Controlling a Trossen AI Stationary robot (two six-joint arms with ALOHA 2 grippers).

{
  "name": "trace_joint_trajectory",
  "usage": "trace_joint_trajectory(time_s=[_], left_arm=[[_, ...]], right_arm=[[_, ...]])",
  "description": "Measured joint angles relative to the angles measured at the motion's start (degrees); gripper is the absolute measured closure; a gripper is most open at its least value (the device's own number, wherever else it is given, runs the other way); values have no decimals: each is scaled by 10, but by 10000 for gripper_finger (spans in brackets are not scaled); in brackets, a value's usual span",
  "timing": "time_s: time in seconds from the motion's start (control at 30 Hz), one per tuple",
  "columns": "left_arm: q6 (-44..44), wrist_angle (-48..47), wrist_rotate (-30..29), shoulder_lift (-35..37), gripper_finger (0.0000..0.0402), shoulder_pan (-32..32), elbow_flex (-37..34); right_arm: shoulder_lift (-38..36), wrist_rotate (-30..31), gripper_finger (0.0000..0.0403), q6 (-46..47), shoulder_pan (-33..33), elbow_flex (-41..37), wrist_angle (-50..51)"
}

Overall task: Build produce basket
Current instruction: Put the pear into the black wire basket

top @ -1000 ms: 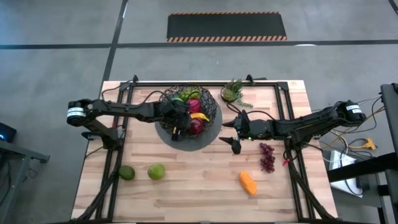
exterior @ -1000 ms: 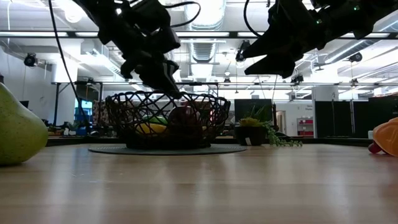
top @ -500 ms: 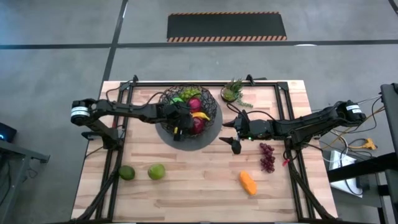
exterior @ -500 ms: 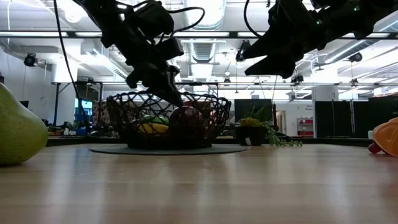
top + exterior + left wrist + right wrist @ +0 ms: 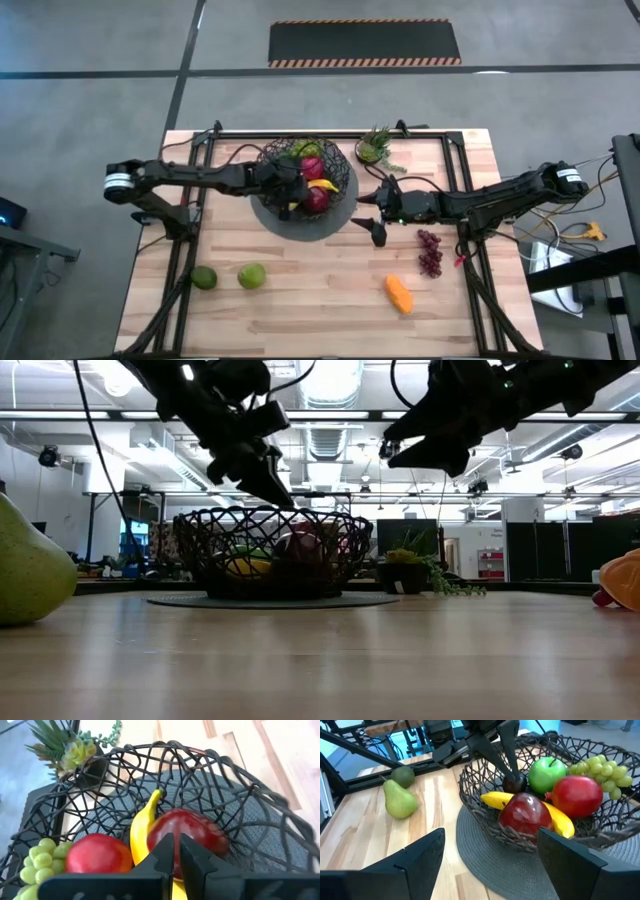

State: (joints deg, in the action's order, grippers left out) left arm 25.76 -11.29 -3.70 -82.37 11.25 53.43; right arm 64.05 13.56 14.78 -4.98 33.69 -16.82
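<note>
The black wire basket stands on its grey round base at the table's far middle. It holds a green apple, green grapes, two red apples and a banana. My left gripper hangs shut just above the fruit, its tips over the rim. My right gripper hovers open to the basket's right, touching nothing. On the table lie a pear, a lime, an orange piece and purple grapes.
A small potted plant stands at the far edge, right of the basket. Black frame rails run along the table's left, right and far sides. Bare wood lies in the near middle, between the lime and the orange piece.
My left gripper dipped lower into the basket, then rose until its tips were above the rim, and moved a little toward the table's far side. My right gripper rose very slightly.
</note>
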Motion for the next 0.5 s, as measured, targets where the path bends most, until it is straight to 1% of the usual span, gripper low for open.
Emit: trace_joint_trajectory(time_s=[0.33,0.5], left_arm=[[0,15,3,33,394,-5,-1],[1,26,4,52,394,-6,-6]], right_arm=[[0,10,167,5,1,21,6],[0,17,187,12,1,33,20]])
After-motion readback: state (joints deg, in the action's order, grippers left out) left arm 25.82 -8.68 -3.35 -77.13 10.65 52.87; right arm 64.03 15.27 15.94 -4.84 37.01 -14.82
